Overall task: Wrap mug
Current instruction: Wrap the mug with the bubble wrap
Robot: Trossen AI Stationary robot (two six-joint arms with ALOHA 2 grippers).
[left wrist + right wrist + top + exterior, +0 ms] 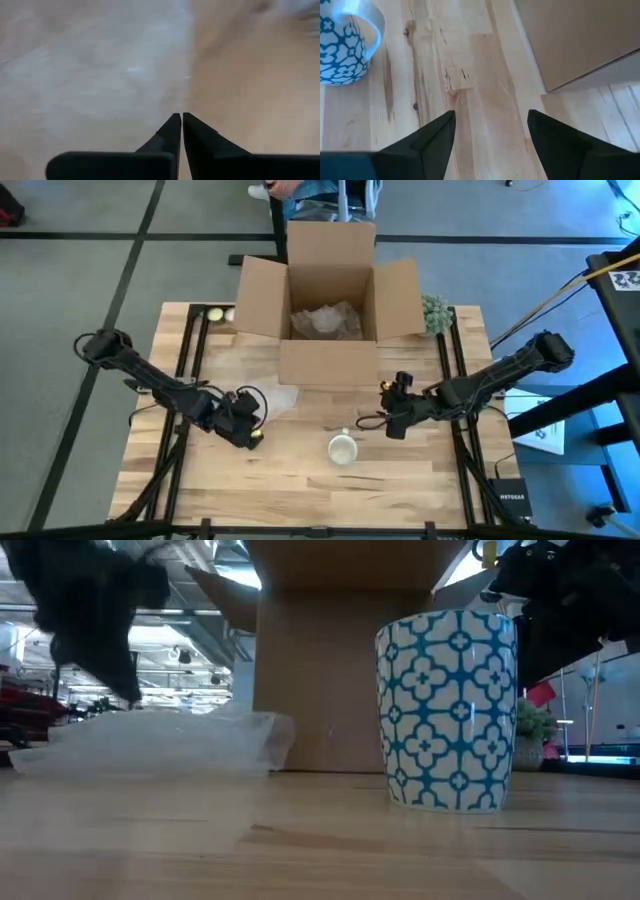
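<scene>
While overhead looks plain, mug [448, 710] shows blue pattern.

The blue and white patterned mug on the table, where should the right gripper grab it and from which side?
Probably across the blue and white patterned mug, on its straight walls, coming in level from the right gripper's own side. It stands upright with bare table around it; its handle shows.

Wooden table [300, 480] carries mug [342, 448], plastic wrap [280, 397], cardboard box [328, 300].
</scene>
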